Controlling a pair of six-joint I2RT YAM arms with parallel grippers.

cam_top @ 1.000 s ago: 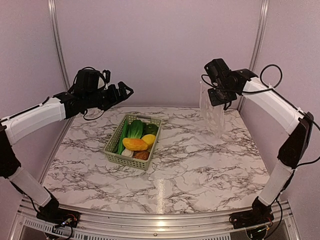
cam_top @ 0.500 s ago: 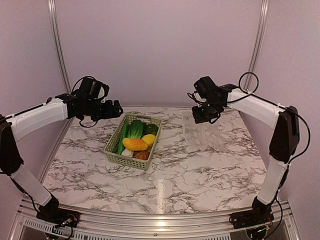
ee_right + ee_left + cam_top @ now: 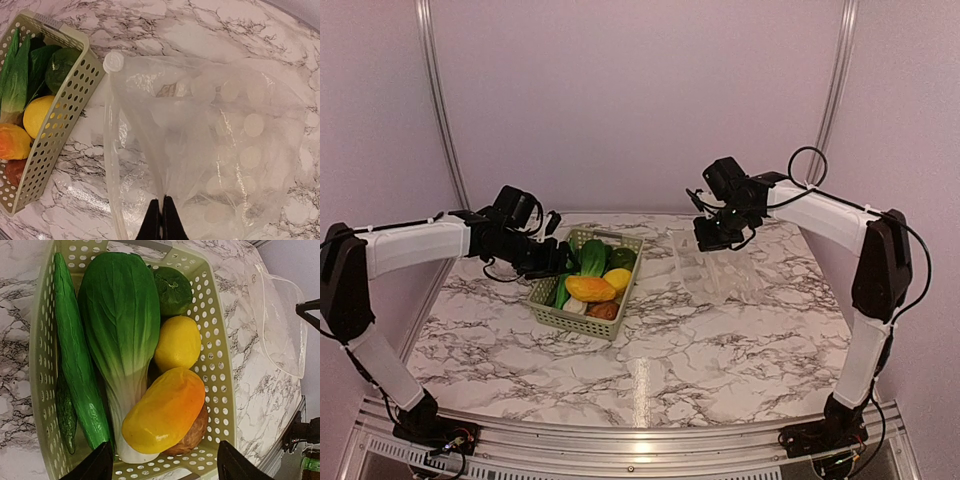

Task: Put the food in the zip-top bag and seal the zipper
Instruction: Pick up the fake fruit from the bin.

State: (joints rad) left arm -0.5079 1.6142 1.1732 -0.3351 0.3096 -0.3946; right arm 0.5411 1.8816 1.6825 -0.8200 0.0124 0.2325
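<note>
The zip-top bag (image 3: 210, 140), at 3 o'clock of the basket (image 3: 215, 365), is being pinched by the right gripper (image 3: 162, 217) while the left gripper (image 3: 165, 465) is being held wide over the food (image 3: 165, 410), a first grasp seemingly due next.

Seven pieces of food (image 3: 588, 288), one basket (image 3: 215, 365), one bag (image 3: 225, 150).

In the basket we count two long dark green vegetables, a cucumber (image 3: 75, 360) and a shorter bumpy one (image 3: 65, 412) at the basket's seven o'clock; one leafy green (image 3: 120, 325) with a white stalk; one round dark green piece (image 3: 172, 290) at one o'clock; two orange-yellow fruits, a lemon (image 3: 179, 342) and a larger mango (image 3: 162, 410); and one brown piece (image 3: 195, 432). Beyond that we count one marble table (image 3: 720, 340) and two arms, the left arm (image 3: 415, 240) and the right arm (image 3: 830, 215).
</note>
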